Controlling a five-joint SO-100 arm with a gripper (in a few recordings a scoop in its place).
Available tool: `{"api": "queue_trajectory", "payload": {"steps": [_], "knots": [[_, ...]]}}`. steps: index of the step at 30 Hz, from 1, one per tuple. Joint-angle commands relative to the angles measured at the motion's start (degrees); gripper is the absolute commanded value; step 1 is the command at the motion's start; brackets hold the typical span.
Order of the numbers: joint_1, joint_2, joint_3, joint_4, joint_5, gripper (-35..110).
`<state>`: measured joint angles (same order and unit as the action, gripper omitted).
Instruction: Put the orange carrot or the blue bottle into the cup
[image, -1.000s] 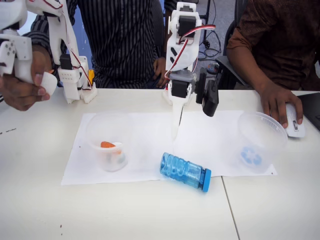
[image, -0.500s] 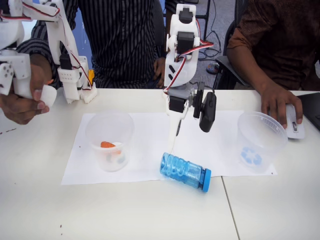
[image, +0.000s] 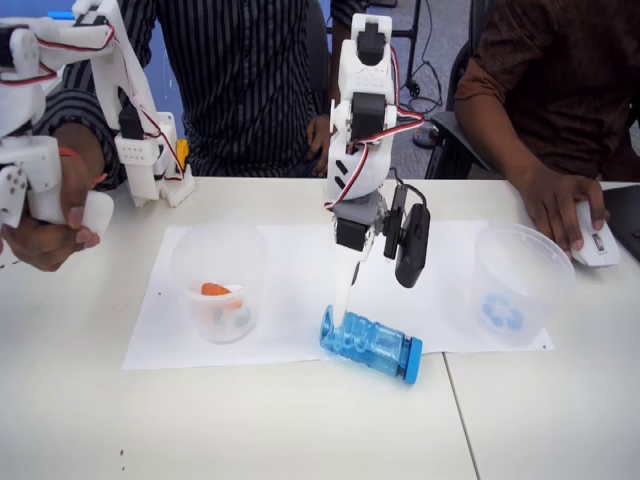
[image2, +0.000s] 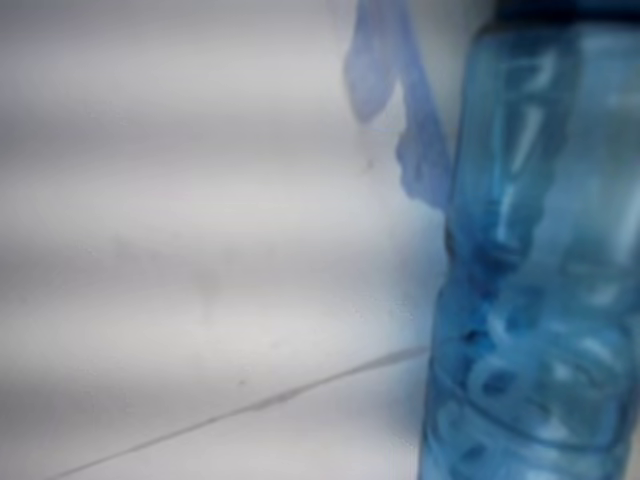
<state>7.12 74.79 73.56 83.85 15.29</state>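
Your end effector (image: 345, 300) hangs tip-down right over the base end of the blue bottle (image: 370, 343), its white finger (image: 343, 285) reaching to the bottle's upper-left edge in the fixed view — whether it actually touches, you cannot tell, and you cannot tell either if the jaws are spread or pressed together. The bottle lies on its side on the tabletop (image: 250, 420), just below the end effector, cap pointing down and to the right, straddling the lower edge of the white paper sheet (image: 300, 300). In the wrist view the bottle (image2: 530, 260) fills the right side, ribbed and blurred. Well to the right of the end effector stands the cup (image: 515, 283) with the blue arrows symbol. To its left stands a second clear cup (image: 220, 280) — the orange carrot (image: 215, 290) sits inside that one.
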Motion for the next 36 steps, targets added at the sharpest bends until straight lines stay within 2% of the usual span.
{"api": "queue_trajectory", "payload": {"steps": [1,36], "knots": [[1.5,1.0,-6.8,-1.8,2.2,50],[2.7,-6.4,-6.5,-8.8,2.1,50]]}}
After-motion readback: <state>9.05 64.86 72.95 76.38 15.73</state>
